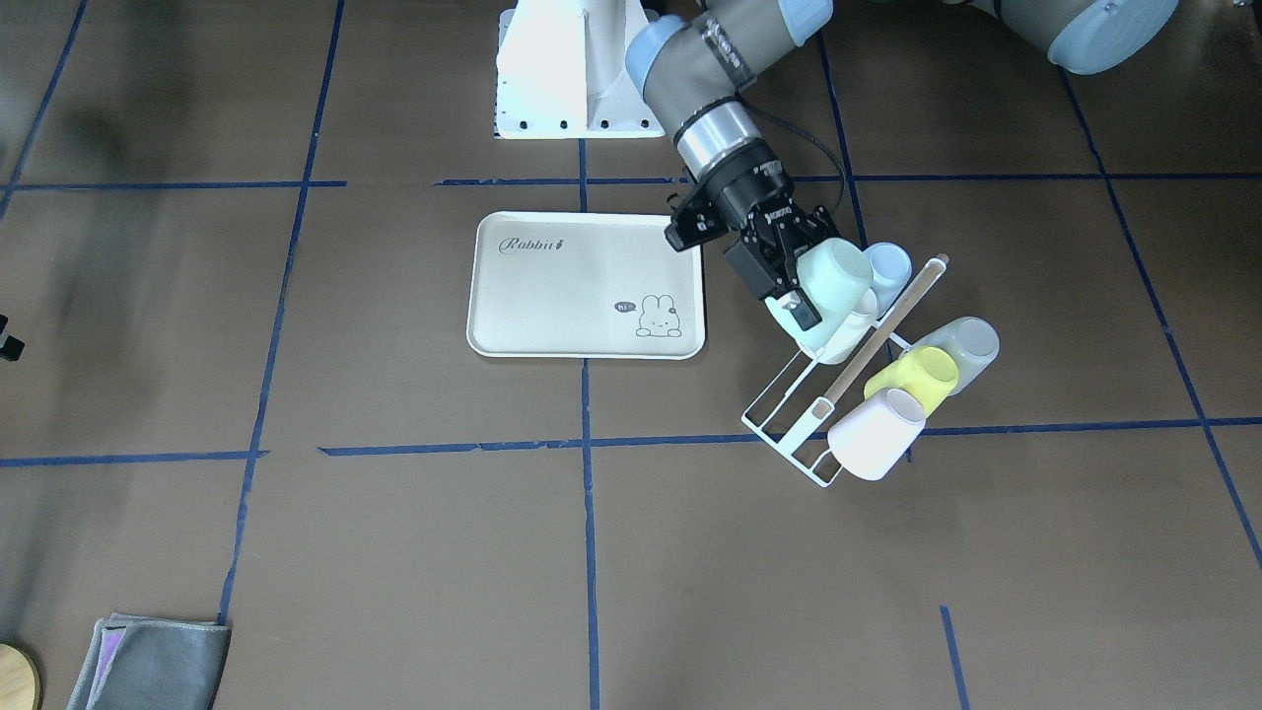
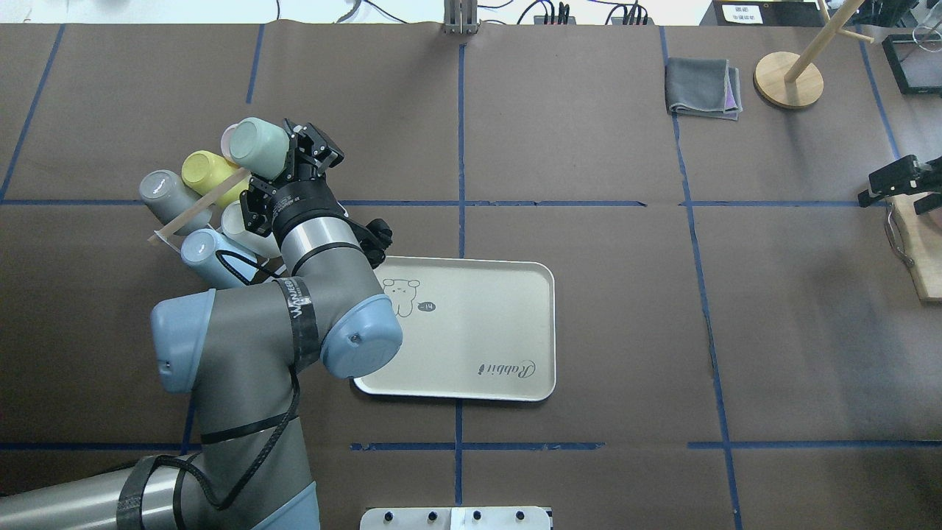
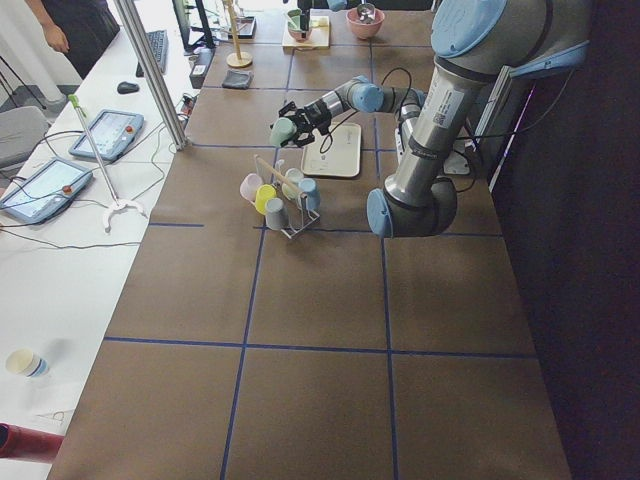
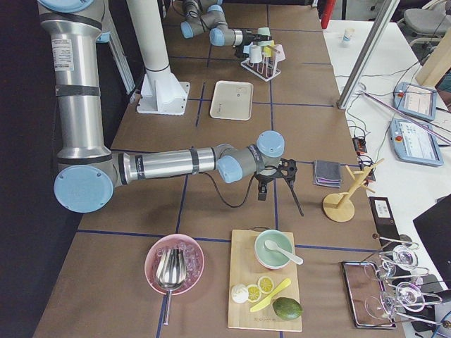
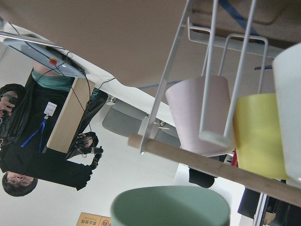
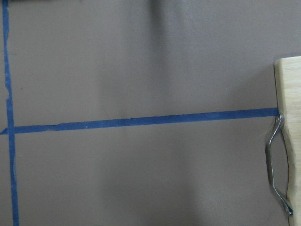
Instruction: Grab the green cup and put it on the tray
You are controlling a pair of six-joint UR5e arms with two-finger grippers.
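Note:
My left gripper (image 1: pixel 806 292) is shut on the pale mint green cup (image 1: pixel 834 277), holding it tilted on its side just above the white wire rack (image 1: pixel 789 414). From overhead, the green cup (image 2: pixel 257 147) hangs over the rack's far end, left of the tray (image 2: pixel 478 346). The cream tray (image 1: pixel 552 296) with the bunny drawing lies flat beside the rack with nothing on it. The cup's rim (image 5: pixel 169 205) fills the bottom of the left wrist view. My right gripper (image 2: pixel 894 182) hovers at the table's far right; its jaws are open.
The rack holds a pink cup (image 1: pixel 876 434), a yellow cup (image 1: pixel 917 375), a grey cup (image 1: pixel 961 343) and a pale blue cup (image 1: pixel 890 266) under a wooden bar. A folded grey cloth (image 2: pixel 703 88), a wooden stand (image 2: pixel 787 73) and a cutting board (image 2: pixel 920 250) lie at the right.

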